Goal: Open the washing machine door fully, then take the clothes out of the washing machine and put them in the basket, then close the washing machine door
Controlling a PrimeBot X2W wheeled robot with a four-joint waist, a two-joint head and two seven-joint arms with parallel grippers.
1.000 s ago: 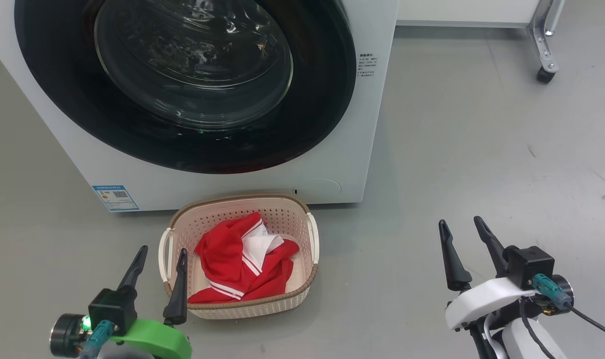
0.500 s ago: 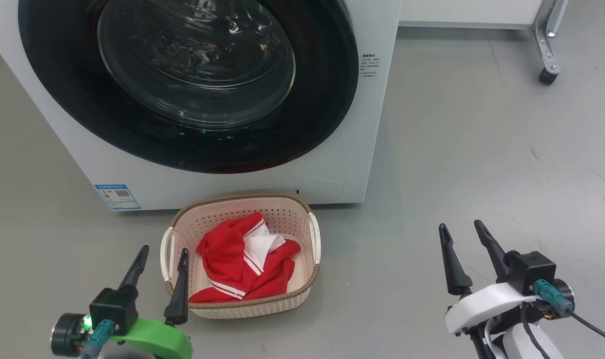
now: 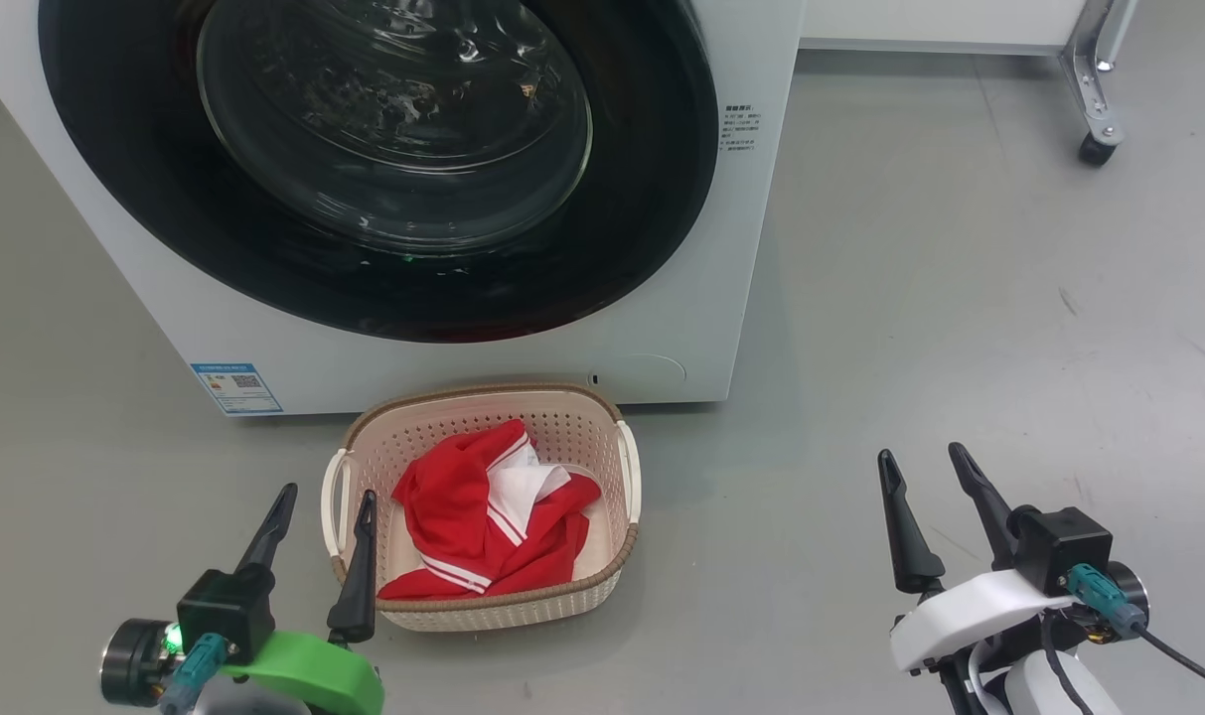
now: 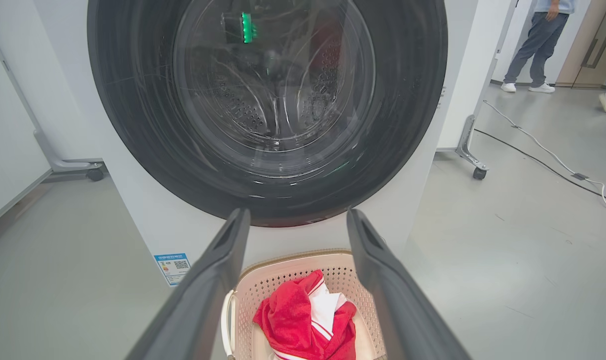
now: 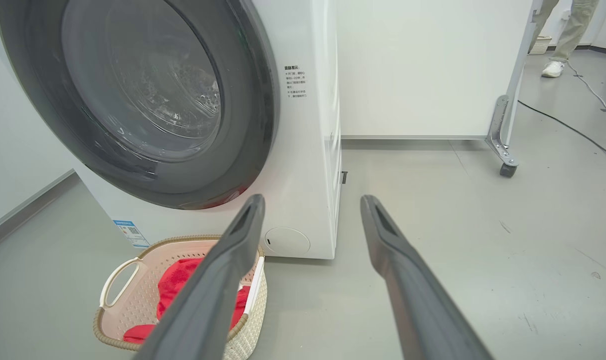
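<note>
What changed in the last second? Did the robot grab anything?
Nothing was grabbed or let go. The head camera drifted slightly, shifting the whole picture. Left gripper and right gripper stay open and empty; the clothes stay in the basket, the washing machine door shut.

Grey floor (image 3: 960, 298). White board (image 5: 422, 65) on small black wheel (image 5: 507, 170). Black cable (image 5: 575, 131) lies on floor. Person (image 4: 535, 45) in jeans, white shoes (image 4: 541, 88), far back.
</note>
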